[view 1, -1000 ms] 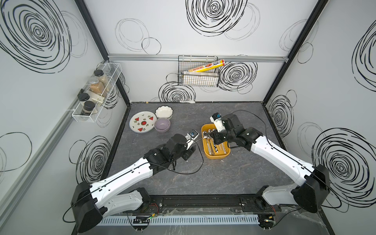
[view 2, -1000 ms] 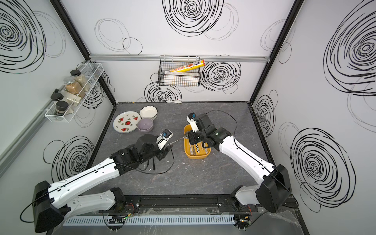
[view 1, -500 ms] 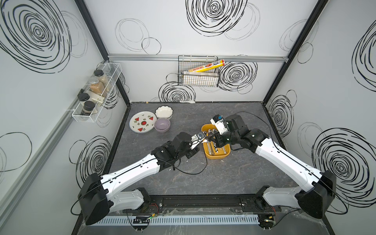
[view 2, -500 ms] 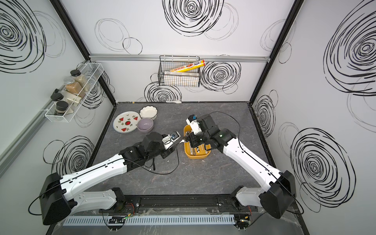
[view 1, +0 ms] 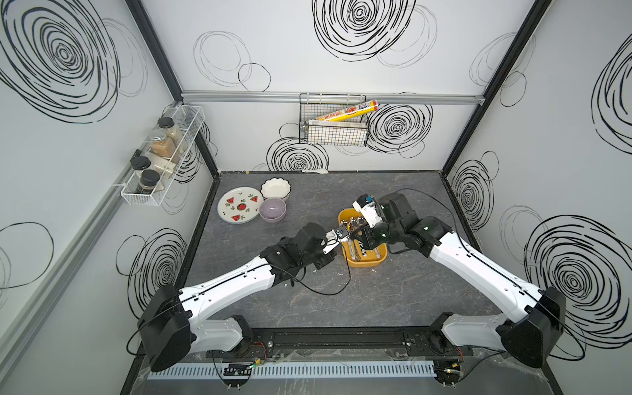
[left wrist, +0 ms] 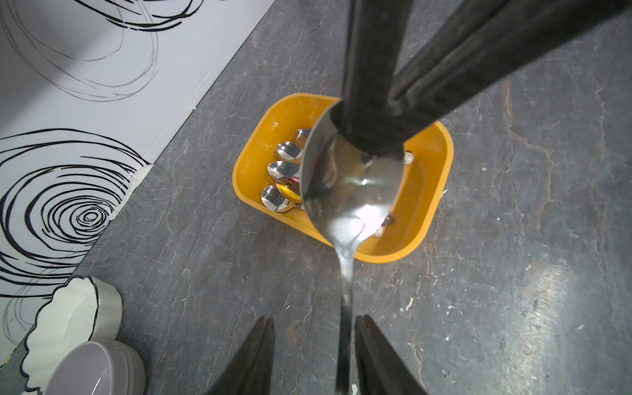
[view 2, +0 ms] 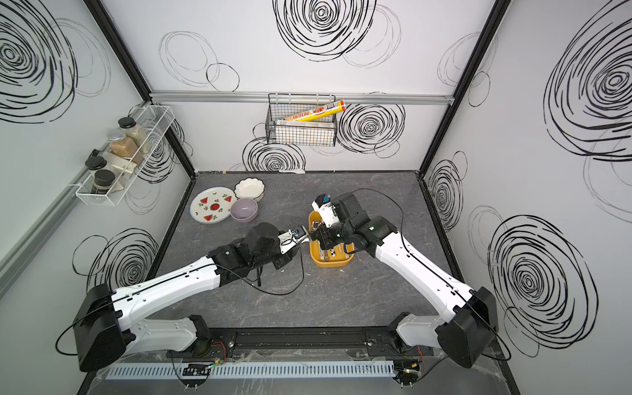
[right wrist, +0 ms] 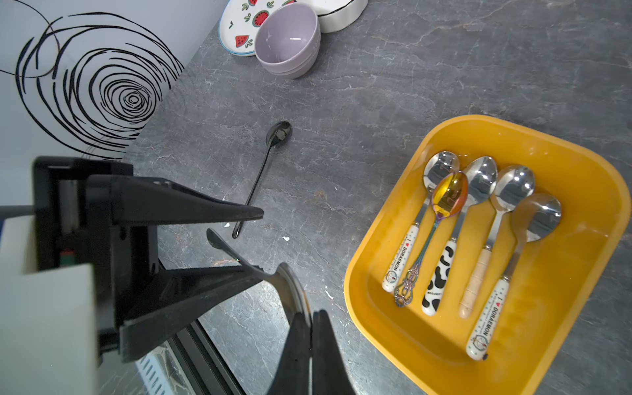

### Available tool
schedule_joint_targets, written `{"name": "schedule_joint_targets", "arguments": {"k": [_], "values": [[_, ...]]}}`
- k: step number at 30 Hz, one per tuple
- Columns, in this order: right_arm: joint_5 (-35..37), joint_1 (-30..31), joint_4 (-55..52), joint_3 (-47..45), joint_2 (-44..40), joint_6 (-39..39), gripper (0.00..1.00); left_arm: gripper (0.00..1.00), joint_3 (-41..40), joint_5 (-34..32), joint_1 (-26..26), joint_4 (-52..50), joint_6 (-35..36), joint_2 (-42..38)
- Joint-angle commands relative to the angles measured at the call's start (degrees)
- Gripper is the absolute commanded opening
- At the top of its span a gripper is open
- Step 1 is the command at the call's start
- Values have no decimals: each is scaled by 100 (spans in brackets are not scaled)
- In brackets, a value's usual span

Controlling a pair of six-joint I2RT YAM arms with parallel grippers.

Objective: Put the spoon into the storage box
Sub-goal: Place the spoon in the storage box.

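Top views: grey marbled tabletop (view 1: 376, 301), swirl-printed walls (view 1: 444, 51). Beside yellow-orange rectangular plastic storage box (view 1: 364, 264), right gripper (view 1: 354, 235) clamps steel spoon (left wrist: 349, 191); left gripper (left wrist: 314, 318) spread round handle (left wrist: 345, 307).

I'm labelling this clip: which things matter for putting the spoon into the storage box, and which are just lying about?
Job: steel spoon, storage box, right tool, left tool.
Lying about: watermelon plate, purple bowl, white bowl, black spoon (perhaps next).

spoon (left wrist: 349, 191): polished metal, mirror-bright
storage box (right wrist: 478, 127): smooth glossy yellow-orange plastic
table (left wrist: 513, 273): matt grey, stone-veined, lightly flecked
lilac bowl (right wrist: 287, 37), top of frame: glossy glaze
black spoon (right wrist: 278, 133): shiny dark finish
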Motion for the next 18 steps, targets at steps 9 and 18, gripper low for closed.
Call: {"name": "schedule_joint_targets", "arguments": {"k": [9,18], "values": [[-85,11,-91,24,-79,-36,0,11,78,-237,-59,216,39,132],[293,-6,-4,111,-104,129,28,0,127,-318,-72,133,-364,13]]}}
